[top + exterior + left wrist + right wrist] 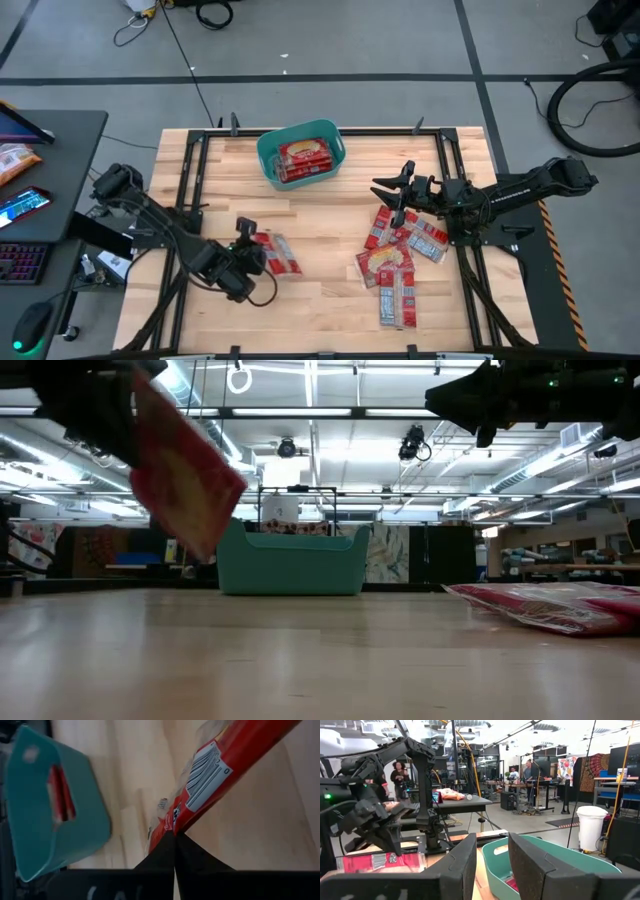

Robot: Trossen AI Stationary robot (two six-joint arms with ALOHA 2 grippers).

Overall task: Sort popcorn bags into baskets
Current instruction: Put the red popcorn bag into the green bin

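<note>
My left gripper [252, 252] hovers over the table's near left part, shut on a red popcorn bag [277, 252], which also shows in the low view [185, 480] and the left wrist view [220, 765]. The teal basket [300, 152] stands at the far middle with red popcorn bags [304, 156] inside; it also shows in the low view [292, 560] and the left wrist view [45, 805]. My right gripper [395, 195] is open with nothing between its fingers [470, 865], raised above a pile of popcorn bags [400, 255] lying flat on the table's right part. My left gripper pinches one end of the popcorn bag [167, 827] between its two shut fingers. The fingers slant down from the table's near left. The bag reaches away from the fingertips, tilted and lifted clear of the table [200, 540].
A black frame [190, 150] runs round the wooden table top. Bare wood lies between the basket and the held bag. A dark side desk [40, 170] with screens stands left of the table. People [400, 775] are in the room far behind.
</note>
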